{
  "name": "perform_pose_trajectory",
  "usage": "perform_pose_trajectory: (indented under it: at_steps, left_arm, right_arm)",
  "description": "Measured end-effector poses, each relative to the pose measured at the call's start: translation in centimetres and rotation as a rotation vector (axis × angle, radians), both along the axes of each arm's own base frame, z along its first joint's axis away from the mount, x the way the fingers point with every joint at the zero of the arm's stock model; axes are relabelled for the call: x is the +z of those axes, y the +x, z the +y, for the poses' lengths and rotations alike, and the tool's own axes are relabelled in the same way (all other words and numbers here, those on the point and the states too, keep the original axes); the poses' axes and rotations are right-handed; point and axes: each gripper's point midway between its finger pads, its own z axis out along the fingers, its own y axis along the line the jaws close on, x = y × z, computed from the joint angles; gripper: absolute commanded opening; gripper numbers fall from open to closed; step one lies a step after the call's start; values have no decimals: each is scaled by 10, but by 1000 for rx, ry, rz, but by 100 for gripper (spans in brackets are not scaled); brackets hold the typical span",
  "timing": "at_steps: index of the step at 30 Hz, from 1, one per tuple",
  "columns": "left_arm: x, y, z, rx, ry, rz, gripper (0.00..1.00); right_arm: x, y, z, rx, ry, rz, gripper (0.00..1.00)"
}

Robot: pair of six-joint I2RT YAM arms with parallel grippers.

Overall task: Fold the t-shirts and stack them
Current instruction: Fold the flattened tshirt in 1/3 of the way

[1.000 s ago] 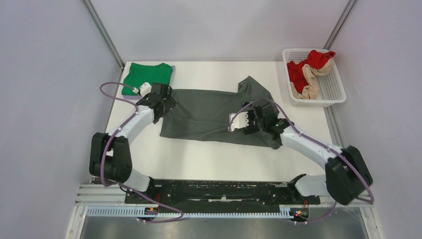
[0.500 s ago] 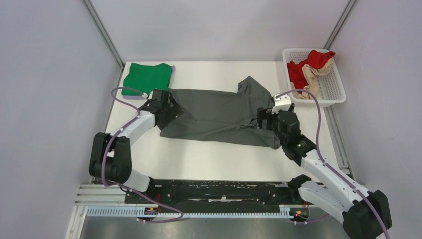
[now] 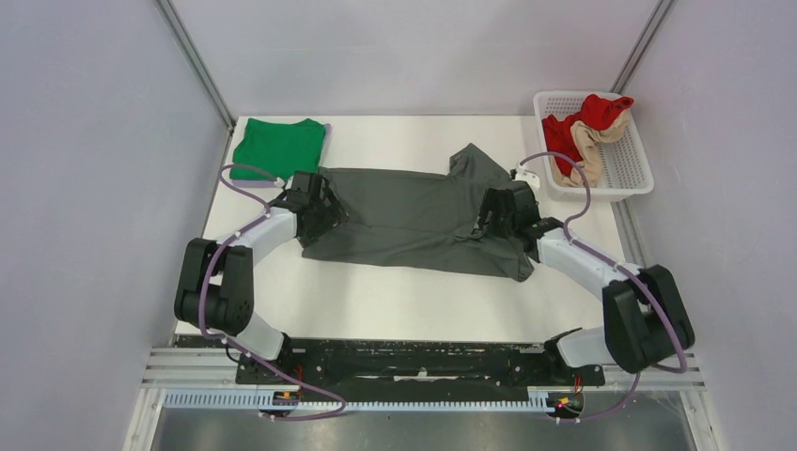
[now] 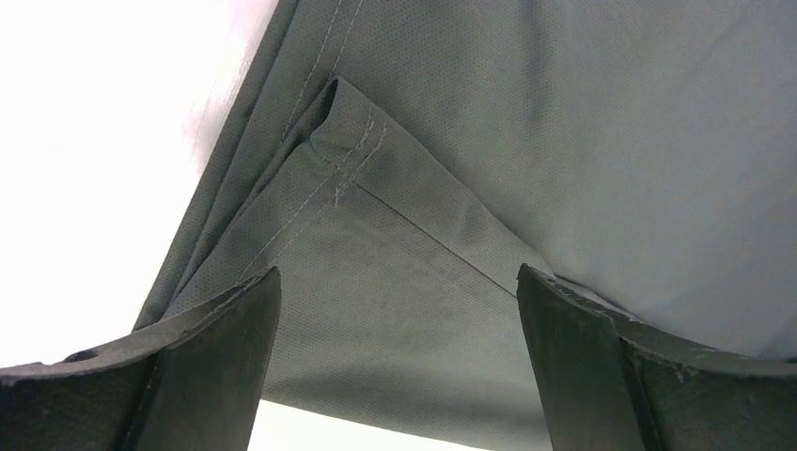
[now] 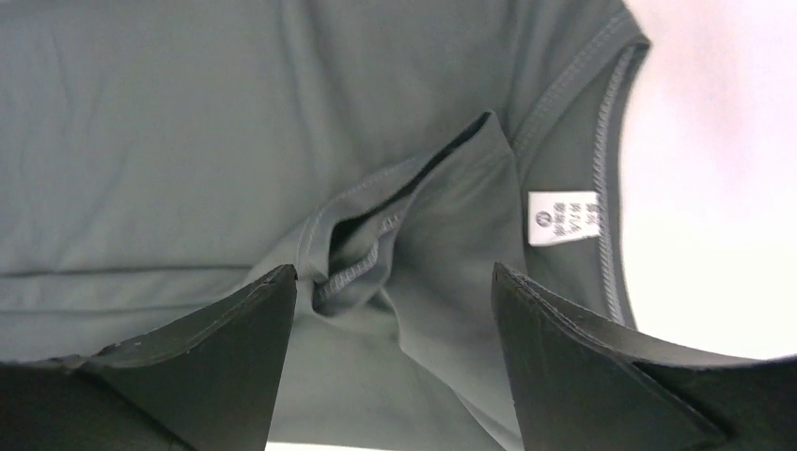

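**Both grippers low over the grey shirt, jaws apart**

The dark grey t-shirt (image 3: pixel 414 221) lay spread sideways across the middle of the white table (image 3: pixel 404 305). It was mostly flat, with one sleeve pointing to the far side and the other folded in on top at the right end. The green t-shirt (image 3: pixel 279 147) sat folded at the far left corner of the table, close to the grey one's left end.

The left gripper (image 3: pixel 327 210) was down low over the grey shirt's left end. Seen from its wrist, its jaws stood wide apart and gripped nothing. A turned-over corner of the hem (image 4: pixel 376 188), stitching showing, lay on the cloth in the gap between them, with bare table just past the edge to the left.

The right gripper (image 3: pixel 487 224) was low over the shirt's right end. Its jaws were also apart, closed on nothing. A puckered fold of stitched cloth (image 5: pixel 362 249) sat between them, and the neckline (image 5: pixel 616 188) with a small white label (image 5: pixel 562 217) lay just to the right of the gap. I could not tell whether either gripper's tips were actually pressing into the fabric.

At the far right corner stood a white basket (image 3: pixel 632 167), holding a red garment (image 3: pixel 601 111) bunched up with a beige garment (image 3: pixel 585 158).
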Motion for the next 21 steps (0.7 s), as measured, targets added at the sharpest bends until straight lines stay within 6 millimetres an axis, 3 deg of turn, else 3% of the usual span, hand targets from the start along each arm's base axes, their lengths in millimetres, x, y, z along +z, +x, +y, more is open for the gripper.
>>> perform_pose_trajectory:
  at_steps: [7,13,17,21]
  left_arm:
    - [-4,-1,3,-11,22,9,100]
    - [-8,-1,7,0,43,18,100]
    - [-12,-2,7,0,48,29,100]
    - [-12,-2,9,3,56,30,100]
  right_arm:
    - [-23,25,13,-36,34,57,58]
    - [-41,31,10,-81,15,98,48]
    - [-53,32,10,-86,2,130,28]
    - [-53,43,12,-83,-14,120,5]
